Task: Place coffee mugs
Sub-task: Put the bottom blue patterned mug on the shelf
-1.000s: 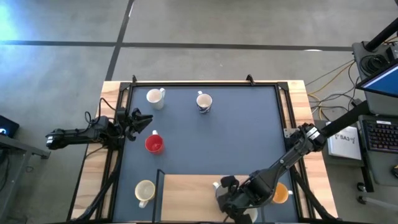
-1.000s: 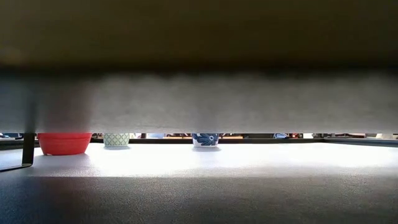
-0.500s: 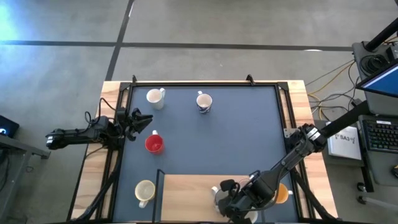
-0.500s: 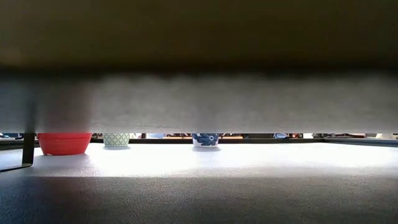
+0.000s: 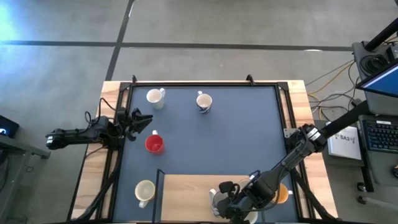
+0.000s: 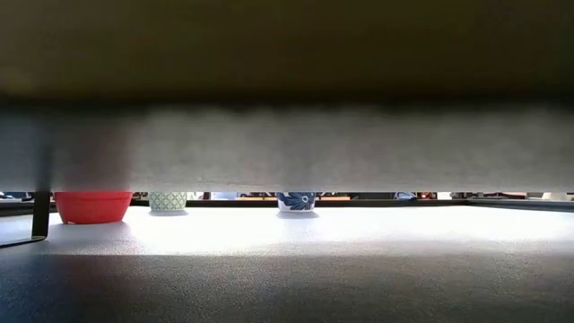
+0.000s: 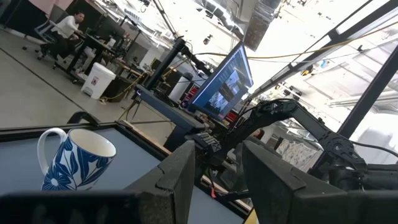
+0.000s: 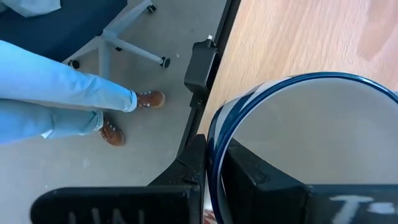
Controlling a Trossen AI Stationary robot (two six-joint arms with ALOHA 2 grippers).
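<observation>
Right gripper [image 5: 219, 202] at the 6 o'clock edge of the bench [image 5: 242, 137], over the light wooden board [image 5: 186, 186]. The right wrist view shows its fingers [image 8: 198, 163] straddling the rim of a blue-rimmed white mug [image 8: 311, 143], one finger outside the wall and one inside; pinching the wall by the look of it, though contact on both sides is hard to confirm. That mug sits directly at the gripper, so the right arm is the one on it; judging from the task, the next move is to let go of it there, on the board. Orange mug [image 5: 281, 194] just beside the right arm, toward 3 o'clock of the gripper. Left gripper [image 5: 142, 121] waits at the 9 o'clock edge, fingers spread with a gap between them, holding nothing. Red mug [image 5: 154, 144] just beside it toward 5 o'clock. White mug [image 5: 153, 97] and blue-patterned mug [image 5: 203, 102] near the 12 o'clock edge, pale yellow mug [image 5: 144, 190] near 7 o'clock. A person's legs [image 8: 62, 93] show on the floor beyond the bench.
</observation>
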